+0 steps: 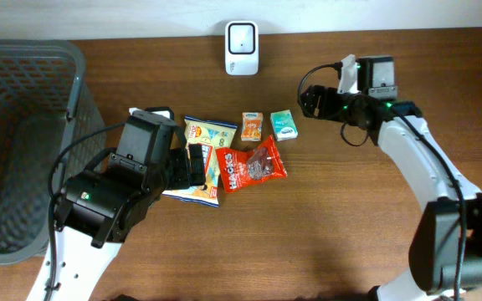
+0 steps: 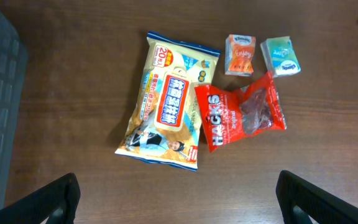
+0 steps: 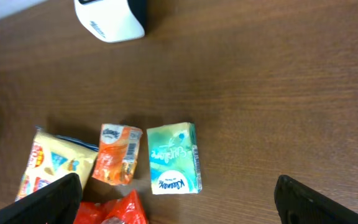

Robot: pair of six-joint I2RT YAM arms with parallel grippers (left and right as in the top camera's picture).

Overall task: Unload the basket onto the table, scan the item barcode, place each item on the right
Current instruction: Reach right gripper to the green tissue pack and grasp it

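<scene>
While both arms hang over the wood table (image 1: 308, 242), nothing is held. Grey mesh basket (image 1: 78, 63) fills the left side, on the table edge. Left arm (image 1: 99, 201) comes in from the near left, and its left gripper (image 2: 178, 177) is spread wide and empty, above the left part of the item pile. Right arm (image 1: 417, 159) comes in from the near right and bends toward the far middle. The right gripper (image 3: 178, 179) is also spread wide and empty, over bare wood right of the pile, well apart from the left one.

Items lie mid-table, flat, none lifted:
- snack bag (image 2: 166, 106), yellow and blue, biggest, leftmost, slightly tilted.
- red bag (image 2: 241, 115), clear window, its left end overlapping the snack bag's right edge.
- scanner (image 1: 242, 38), white, upright at the far edge, middle, apart from the pile.
- green pack (image 3: 173, 158), far right of the pile, just beyond the red bag.
- orange pack (image 3: 118, 155), just left of the green pack with a narrow gap, close to the snack bag's far right corner.

Barcode shows on the orange pack's right edge in the right wrist view; elsewhere I can't tell.
</scene>
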